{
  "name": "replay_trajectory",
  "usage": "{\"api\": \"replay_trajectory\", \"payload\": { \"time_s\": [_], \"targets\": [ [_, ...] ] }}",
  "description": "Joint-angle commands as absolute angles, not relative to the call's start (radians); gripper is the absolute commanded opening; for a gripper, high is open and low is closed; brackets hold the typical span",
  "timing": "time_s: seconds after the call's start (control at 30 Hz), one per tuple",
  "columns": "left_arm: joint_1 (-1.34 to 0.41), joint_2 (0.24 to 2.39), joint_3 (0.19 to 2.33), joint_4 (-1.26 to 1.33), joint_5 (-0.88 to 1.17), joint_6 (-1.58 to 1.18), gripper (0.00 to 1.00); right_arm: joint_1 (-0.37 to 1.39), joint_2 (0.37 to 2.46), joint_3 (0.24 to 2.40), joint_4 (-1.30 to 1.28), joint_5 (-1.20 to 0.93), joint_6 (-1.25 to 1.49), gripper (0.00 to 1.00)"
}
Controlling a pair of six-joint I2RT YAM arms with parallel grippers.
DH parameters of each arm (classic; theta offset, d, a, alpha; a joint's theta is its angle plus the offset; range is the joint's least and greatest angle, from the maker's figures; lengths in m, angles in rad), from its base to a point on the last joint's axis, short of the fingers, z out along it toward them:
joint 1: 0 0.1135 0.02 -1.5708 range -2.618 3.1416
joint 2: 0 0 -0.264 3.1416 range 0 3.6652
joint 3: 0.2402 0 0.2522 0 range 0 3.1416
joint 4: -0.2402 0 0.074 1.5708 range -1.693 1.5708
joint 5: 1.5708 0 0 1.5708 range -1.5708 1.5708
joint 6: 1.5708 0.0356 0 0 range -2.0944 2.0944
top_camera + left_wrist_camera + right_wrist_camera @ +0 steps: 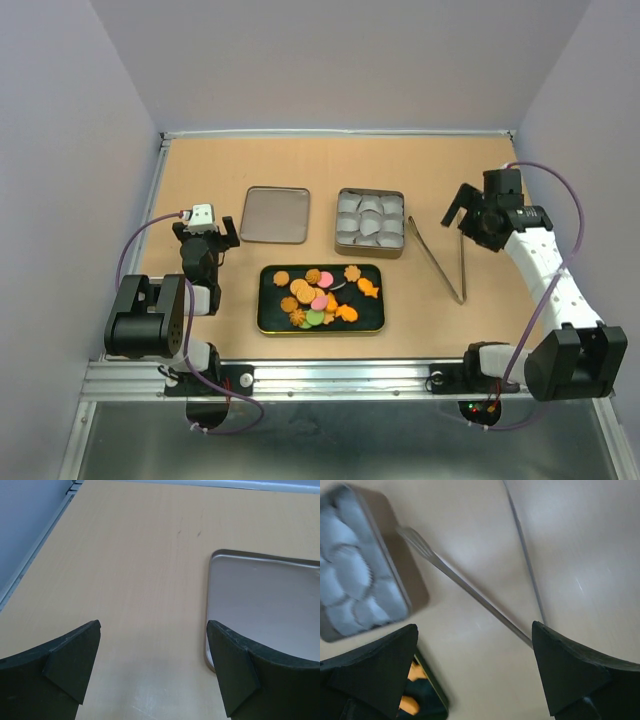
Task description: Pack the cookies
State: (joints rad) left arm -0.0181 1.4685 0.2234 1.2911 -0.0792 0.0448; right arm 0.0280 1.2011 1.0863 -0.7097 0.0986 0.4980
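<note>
Arm bases sit along the bottom edge of the overhead view, left arm lower left, right arm lower right, both reaching up the frame over the desk [300,165], a tan wood-look top.

Left claw [154,630]: fingers spread wide, nothing between them, over bare desk at centre left. Right claw [475,627]: fingers likewise wide apart and holding nothing, at the right of the overhead frame, looking down on the tongs.

Black tray [372,316], gold-rimmed, rounded corners, lies lower centre between the two arms. All the cookies [318,295] are in it.

Tin [370,252], upper centre right, directly above the tray and apart from it. White crinkled paper cups [370,220] fill it, packed side by side.

Flat metal lid [275,214] lies just left of the tin, inside bare and dull grey. Its left rim shows beside the left claw's right finger in the wrist view.

Tongs [436,262], thin metal, lie flat right of the tin. The two arms meet at the lower end and spread toward the top.

Cookies, small:
- Round orange-brown ones, pink, green and a dark sandwich one.
- Orange fish and flower shapes.
- Most are bunched and overlapping mid-tray.
- A few sit singly toward the tray's upper left and right.
</note>
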Motion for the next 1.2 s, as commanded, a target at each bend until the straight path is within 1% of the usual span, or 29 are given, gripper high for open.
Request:
{"api": "replay_trajectory", "payload": {
  "time_s": [0.0, 0.1, 0.27, 0.43, 0.6, 0.67, 0.7, 0.77, 0.87, 1.0, 1.17],
  "targets": [
    [-0.021, 1.454, 0.245, 1.534, -0.08, 0.061, 0.99, 0.028, 1.219, 1.086, -1.038, 0.138, 0.482, 1.0],
    [-0.021, 1.454, 0.245, 1.534, -0.08, 0.061, 0.99, 0.029, 1.21, 1.083, -1.042, 0.155, 0.494, 1.0],
    [-0.021, 1.454, 0.245, 1.534, -0.08, 0.063, 0.99, 0.029, 1.279, 1.06, -1.034, 0.179, 0.5, 1.0],
    [-0.021, 1.456, 0.247, 1.531, -0.081, 0.058, 0.99, 0.028, 1.393, 1.031, -0.967, 0.164, 0.477, 1.0],
    [-0.021, 1.422, 0.236, 1.542, -0.104, 0.052, 0.99, 0.029, 1.411, 0.971, -0.859, 0.129, 0.472, 1.0],
    [-0.021, 1.32, 0.256, 1.433, -0.136, 0.037, 0.99, 0.029, 1.391, 0.925, -0.81, 0.129, 0.472, 1.0],
    [-0.021, 1.281, 0.27, 1.31, -0.149, 0.026, 0.99, 0.029, 1.379, 0.916, -0.799, 0.124, 0.472, 1.0],
    [-0.021, 1.185, 0.319, 1.151, -0.176, 0.003, 0.99, 0.029, 1.374, 0.907, -0.772, 0.112, 0.472, 1.0],
    [-0.021, 1.079, 0.359, 0.995, -0.184, -0.096, 0.99, 0.029, 1.402, 0.902, -0.743, 0.1, 0.471, 1.0],
    [-0.023, 0.962, 0.385, 0.837, -0.181, -0.216, 0.99, 0.028, 1.446, 0.89, -0.7, 0.094, 0.457, 1.0],
    [-0.037, 0.848, 0.425, 0.672, -0.16, -0.264, 0.99, 0.029, 1.508, 0.877, -0.663, 0.094, 0.439, 1.0]
  ]
}}
